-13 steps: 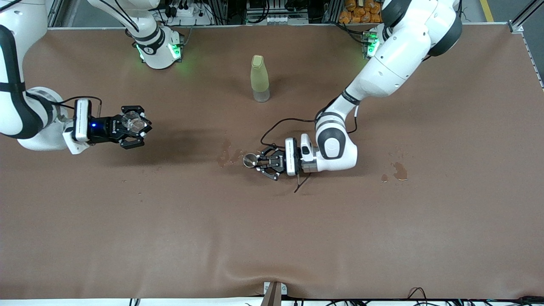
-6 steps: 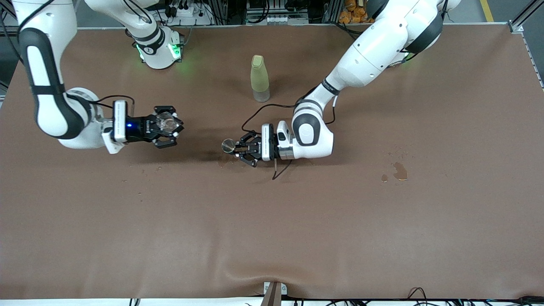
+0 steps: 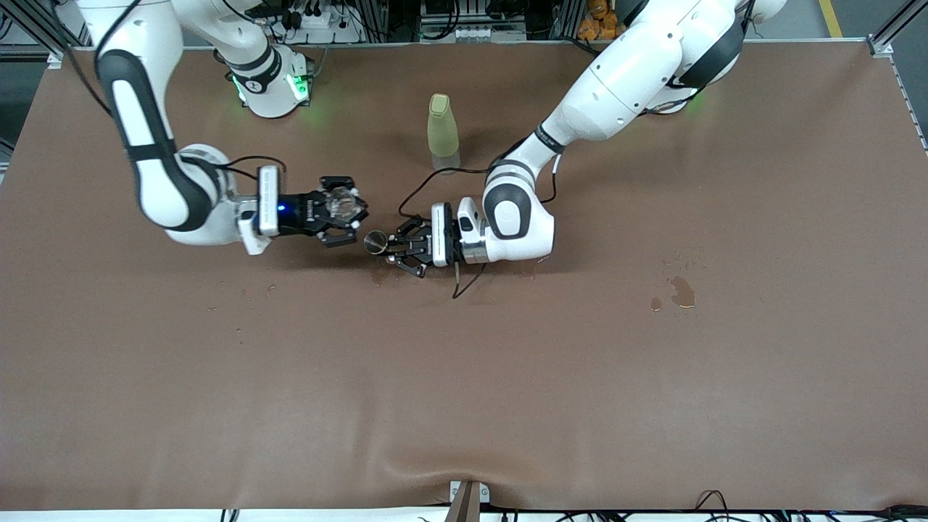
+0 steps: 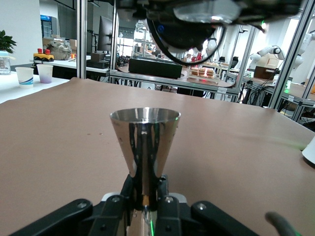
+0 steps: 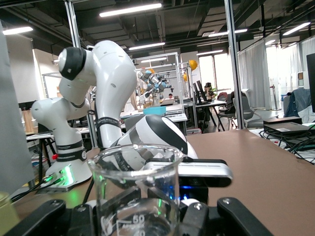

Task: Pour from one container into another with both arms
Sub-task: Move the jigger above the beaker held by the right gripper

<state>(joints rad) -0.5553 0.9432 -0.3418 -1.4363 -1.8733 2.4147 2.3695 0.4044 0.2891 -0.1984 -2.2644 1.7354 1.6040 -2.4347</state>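
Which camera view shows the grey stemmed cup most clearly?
The left wrist view shows the grey stemmed cup best: close, upright, its shiny bowl filling the centre, stem between the left gripper fingers. The front view shows only its small round rim from above. In the right wrist view I cannot see it.

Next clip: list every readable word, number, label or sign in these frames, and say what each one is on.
"50": a printed graduation mark on the tiny clear glass cup held in the right gripper.
White lettering on the right gripper's black body: too small to read.
Nothing readable on the shiny grey metal stemmed cup in the left gripper, nor on the tall yellow-green bottle.
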